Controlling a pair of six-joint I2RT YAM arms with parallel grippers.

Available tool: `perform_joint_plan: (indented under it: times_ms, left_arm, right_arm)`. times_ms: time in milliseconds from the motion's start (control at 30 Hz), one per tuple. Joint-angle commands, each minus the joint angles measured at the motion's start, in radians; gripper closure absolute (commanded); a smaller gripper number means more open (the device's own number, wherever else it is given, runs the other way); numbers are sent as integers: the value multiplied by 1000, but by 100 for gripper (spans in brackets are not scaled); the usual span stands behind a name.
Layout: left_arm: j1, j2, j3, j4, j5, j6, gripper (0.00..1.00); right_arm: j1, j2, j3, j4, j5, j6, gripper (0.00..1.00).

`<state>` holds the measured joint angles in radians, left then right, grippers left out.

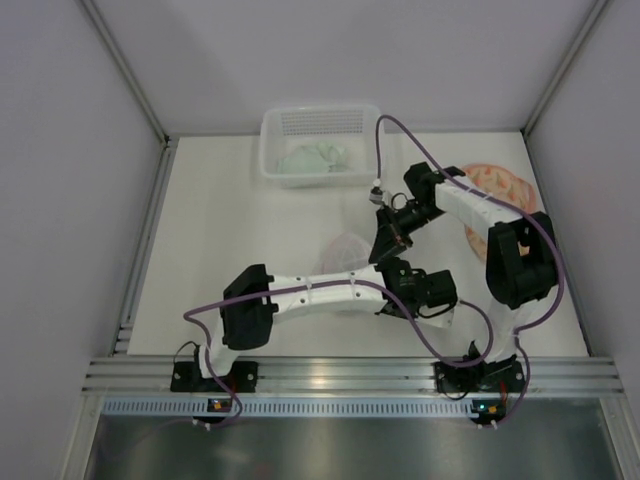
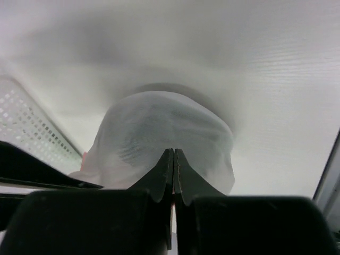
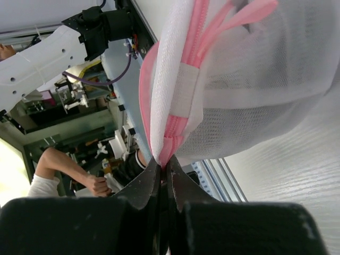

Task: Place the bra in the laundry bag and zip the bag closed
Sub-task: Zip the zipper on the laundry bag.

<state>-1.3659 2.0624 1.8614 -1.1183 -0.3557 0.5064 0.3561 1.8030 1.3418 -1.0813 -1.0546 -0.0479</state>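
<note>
Two grippers in view, both closed on cloth.

Left gripper [image 2: 173, 158]: jaws pressed fully together, white mesh of the laundry bag [image 2: 164, 125] gathered into the tips. Holds the bag bulging up beyond the fingers, with the white table [image 2: 276, 64] behind.

Right gripper [image 3: 164, 159]: jaws likewise together. Pinches the lower end of the pink zipper [image 3: 195, 42] tape at the bag's seam, with pink pull tabs [image 3: 249, 10] sticking out at the zipper's far end.

From above: bag between the two grippers near the middle of the table, just ahead of the left wrist.

Bra: not identifiable with certainty. Dim greyish shape visible through the mesh in the left wrist view, nothing firmer.

Zipper open or run shut: cannot tell.

Elsewhere on the table: white basket [image 1: 320, 110] at the far edge, holding pale green cloth [image 1: 318, 160]. Orange patterned item [image 1: 505, 185] at the right side, partly hidden under the right arm; nature unclear.
</note>
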Motion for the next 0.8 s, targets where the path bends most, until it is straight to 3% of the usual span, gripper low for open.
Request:
perform_joint_plan:
  times_ms: [0, 267, 400, 467, 567, 667, 733, 767]
  left_arm:
    - [-24, -93, -50, 26, 133, -42, 100]
    - [-65, -151, -131, 35, 259, -45, 100]
    - [-76, -157, -149, 52, 218, -40, 100]
    - [-73, -157, -162, 70, 164, -34, 100]
    - [-53, -139, -128, 81, 136, -42, 100]
    - [-22, -128, -81, 83, 150, -40, 100]
    - [-7, -136, -65, 84, 153, -40, 100]
    - [-2, -142, -51, 86, 175, -42, 100]
  right_arm:
    - [11, 38, 129, -14, -2, -43, 100]
    - [9, 130, 279, -35, 74, -112, 100]
    - [9, 131, 304, -14, 74, -89, 100]
    - [9, 102, 298, -20, 93, -86, 78]
    - [3, 44, 263, -41, 122, -102, 65]
    - [-5, -8, 217, -58, 146, -138, 74]
    - [-3, -36, 177, -49, 174, -133, 69]
    - [-3, -34, 166, -52, 188, -133, 60]
